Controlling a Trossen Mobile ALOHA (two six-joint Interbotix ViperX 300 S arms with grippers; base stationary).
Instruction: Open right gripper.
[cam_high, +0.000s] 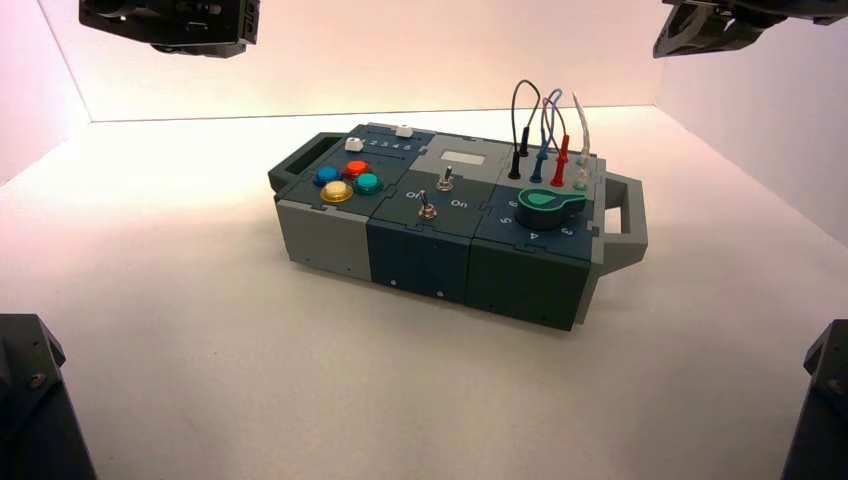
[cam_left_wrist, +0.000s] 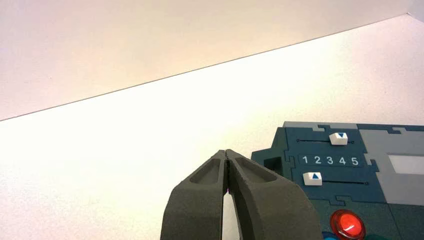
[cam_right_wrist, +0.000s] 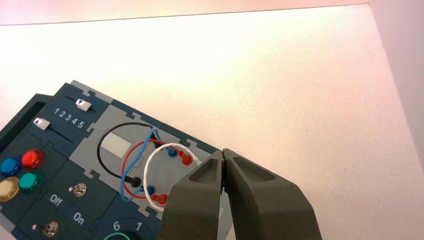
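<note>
The black truss-framed right end effector (cam_right_wrist: 223, 156) hung raised, fingertips pressed together; the boxy black left end effector (cam_left_wrist: 226, 154) likewise.

Right gripper (cam_right_wrist: 224, 159) cut off by the frame edge, part of the white wire (cam_right_wrist: 150, 172) behind its fingers (cam_right_wrist: 260, 195).

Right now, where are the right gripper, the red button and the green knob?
right gripper (cam_right_wrist: 224, 156): right wrist view, at the touching fingertips.
red button (cam_left_wrist: 347, 223): left wrist view, middle of its dome.
green knob (cam_high: 550, 205): high view, middle of its cap, at the box's right end.
</note>
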